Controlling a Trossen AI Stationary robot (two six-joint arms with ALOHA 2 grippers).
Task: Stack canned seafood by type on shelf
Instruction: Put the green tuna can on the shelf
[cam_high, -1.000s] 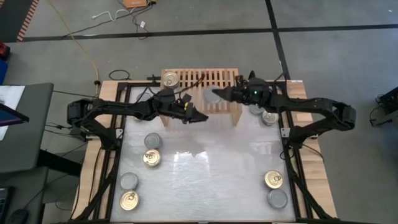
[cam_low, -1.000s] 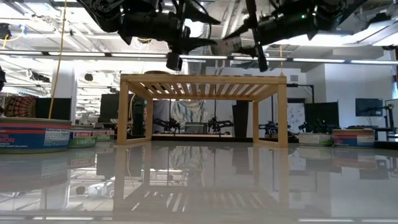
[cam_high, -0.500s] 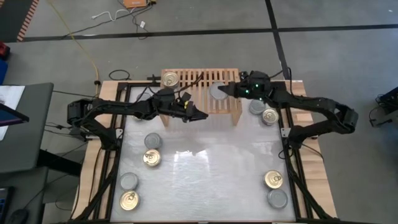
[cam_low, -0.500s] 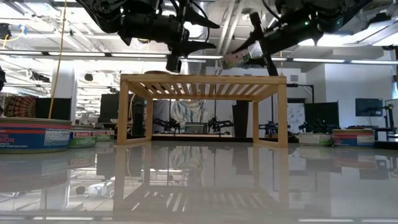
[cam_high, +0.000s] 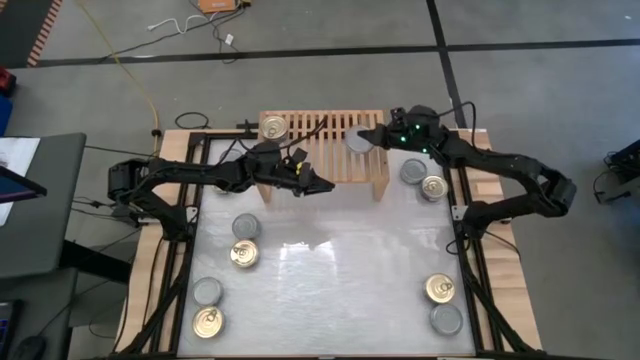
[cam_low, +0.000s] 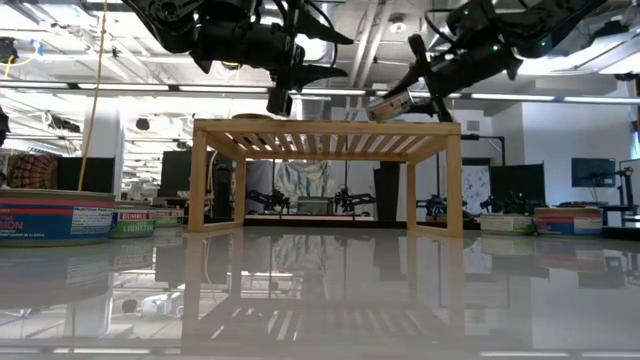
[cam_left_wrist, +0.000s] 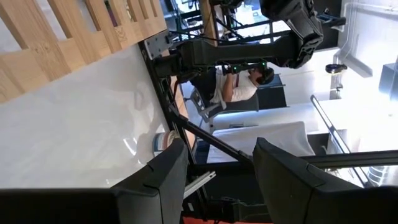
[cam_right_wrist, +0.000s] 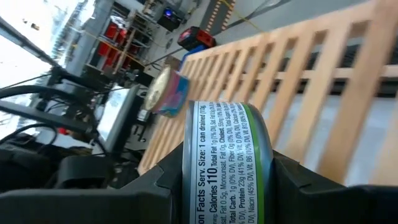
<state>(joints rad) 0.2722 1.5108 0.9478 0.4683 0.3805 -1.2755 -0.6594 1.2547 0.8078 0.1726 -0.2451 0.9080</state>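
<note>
The shelf (cam_high: 320, 150), a light-wood slatted rack, stands at the table's far edge. One gold-topped can (cam_high: 272, 127) sits on the left end of its slats. My right gripper (cam_high: 364, 140) is shut on a silver-topped can (cam_high: 356, 140) above the right part of the shelf. The low view shows this can (cam_low: 390, 103) tilted just above the slats. My left gripper (cam_high: 325, 186) hangs level in front of the shelf's near edge, open, with nothing between its fingers (cam_left_wrist: 168, 180). My right gripper pinches the can's labelled side wall (cam_right_wrist: 227, 162) between its two fingers, one on either side. The fingers come from the table's right, slanting slightly down. The can is lifted clear of the slats and tilted, its silver top facing up.
Loose cans lie on the white table: three pairs at the left (cam_high: 245, 226) (cam_high: 208, 321), one pair beside the shelf's right leg (cam_high: 414, 171), and one pair near the right front (cam_high: 439, 288). The middle of the table (cam_high: 340, 260) has free room.
My right gripper has carried the silver-topped can toward the table's far edge and right, from over the shelf's near middle to over its right part. The gripper has tipped a little downward and the can now sits more tilted.
</note>
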